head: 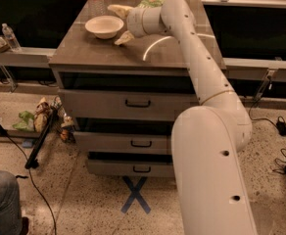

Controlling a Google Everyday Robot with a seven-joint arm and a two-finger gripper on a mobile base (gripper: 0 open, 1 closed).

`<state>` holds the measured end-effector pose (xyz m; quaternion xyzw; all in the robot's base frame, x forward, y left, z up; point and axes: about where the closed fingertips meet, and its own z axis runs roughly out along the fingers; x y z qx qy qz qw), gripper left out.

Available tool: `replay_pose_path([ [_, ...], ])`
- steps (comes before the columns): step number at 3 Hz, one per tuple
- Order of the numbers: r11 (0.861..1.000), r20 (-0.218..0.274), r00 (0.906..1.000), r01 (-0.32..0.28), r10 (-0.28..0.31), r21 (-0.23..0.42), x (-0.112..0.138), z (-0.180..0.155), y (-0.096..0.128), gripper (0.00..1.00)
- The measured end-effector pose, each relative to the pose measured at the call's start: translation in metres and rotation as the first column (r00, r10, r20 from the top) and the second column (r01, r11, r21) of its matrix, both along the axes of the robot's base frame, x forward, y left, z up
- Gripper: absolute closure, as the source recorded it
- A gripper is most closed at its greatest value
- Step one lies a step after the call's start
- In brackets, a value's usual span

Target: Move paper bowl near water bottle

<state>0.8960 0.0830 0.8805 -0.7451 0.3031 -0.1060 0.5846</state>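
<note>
Speckled floor with a blue tape X (135, 202) fills the lower frame. Beyond it, the drawer cabinet (128, 104) carries the paper bowl (104, 26) at upper left, just beside the water bottle (95, 1) (likely placed already). The gripper (117, 24) sits at the bowl's right rim, fingers spread, pinching nothing.

On cabinet (133, 55), paper bowl (104, 26) before water bottle (95, 1), pincer (120, 24) right of bowl

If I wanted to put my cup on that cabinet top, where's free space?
The front strip of the cabinet top, between the paper bowl and the front edge, is bare, as is the patch beside the arm. The back is crowded: water bottle, green bag, and the open gripper beside the bowl.
</note>
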Motion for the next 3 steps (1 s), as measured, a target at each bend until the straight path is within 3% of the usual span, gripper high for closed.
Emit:
replay_pose_path([
  [1, 1.000, -0.004, 0.9999, 0.011, -0.011, 0.003, -0.0026, 0.0001, -0.0063, 0.00],
  [3, 1.000, -0.004, 0.9999, 0.011, -0.011, 0.003, -0.0026, 0.0019, -0.0064, 0.42],
])
